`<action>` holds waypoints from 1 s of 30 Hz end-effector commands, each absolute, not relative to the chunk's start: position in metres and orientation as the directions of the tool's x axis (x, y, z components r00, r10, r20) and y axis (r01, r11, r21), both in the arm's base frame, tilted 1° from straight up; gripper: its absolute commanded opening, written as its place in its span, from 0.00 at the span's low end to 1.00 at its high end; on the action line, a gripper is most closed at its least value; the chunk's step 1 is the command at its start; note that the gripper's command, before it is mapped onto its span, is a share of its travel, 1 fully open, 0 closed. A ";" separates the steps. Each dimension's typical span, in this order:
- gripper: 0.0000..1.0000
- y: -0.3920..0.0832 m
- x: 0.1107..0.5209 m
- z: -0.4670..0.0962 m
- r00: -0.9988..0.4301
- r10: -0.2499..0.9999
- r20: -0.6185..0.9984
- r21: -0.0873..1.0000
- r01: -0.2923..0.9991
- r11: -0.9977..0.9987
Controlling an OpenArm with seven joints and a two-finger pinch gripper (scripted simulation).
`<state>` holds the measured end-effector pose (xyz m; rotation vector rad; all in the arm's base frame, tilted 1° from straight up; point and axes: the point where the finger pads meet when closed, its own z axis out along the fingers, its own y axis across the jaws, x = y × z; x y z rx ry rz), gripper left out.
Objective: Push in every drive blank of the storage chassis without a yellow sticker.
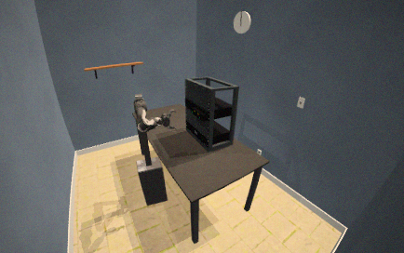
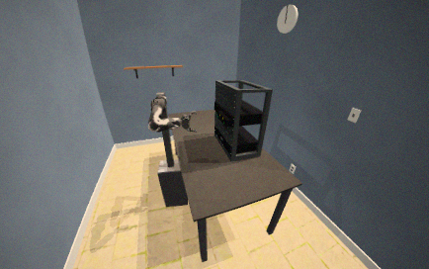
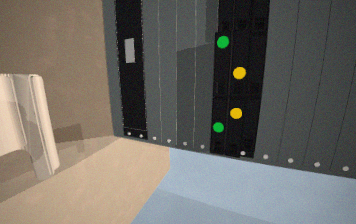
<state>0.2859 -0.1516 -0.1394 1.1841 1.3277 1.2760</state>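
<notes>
Looking down from the top view: dark open-framed rack (image 1: pixel 235 99) standing toward the far end of a dark brown rectangular table (image 1: pixel 223 174), grey jointed arm rising from a dark pedestal (image 1: pixel 157 192) at the table's near-left edge, pale two-finger gripper (image 1: pixel 168 117) hovering over the table top, well short of the rack's front and aimed at it. Blue walls all round, tan tiled floor, orange wall shelf (image 1: pixel 113 66), round white clock (image 1: pixel 242 21).

Turning to the exterior view: same layout, gripper (image 2: pixel 188 120) level with the rack's middle tier, short of the rack (image 2: pixel 267 106), nothing touching. Stickers too small to tell here.

Peering through the wrist view: camera rolled, so the grey chassis front (image 3: pixel 305 85) runs in tall strips. Four stickers clustered right of centre on black blanks: upper green sticker (image 3: pixel 223 42), lower green sticker (image 3: pixel 218 127), two yellow stickers (image 3: pixel 239 73) and (image 3: pixel 236 113) beside them. One pale finger (image 3: pixel 27 125) at the left edge, jaws spread fully wide, holding nothing. Green-marked blanks lying ahead and off to the right of the jaws, judged to need a sideways shift before a straight push along the blank's sliding axis, steering away from the yellow neighbours just beside.
</notes>
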 end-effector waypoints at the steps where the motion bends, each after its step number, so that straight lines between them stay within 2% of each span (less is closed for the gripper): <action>1: 1.00 -0.152 0.286 -0.136 -0.114 0.993 -0.002 1.000 0.027 0.005; 30: 1.00 -0.153 0.284 -0.132 -0.111 0.994 -0.016 1.000 0.007 0.017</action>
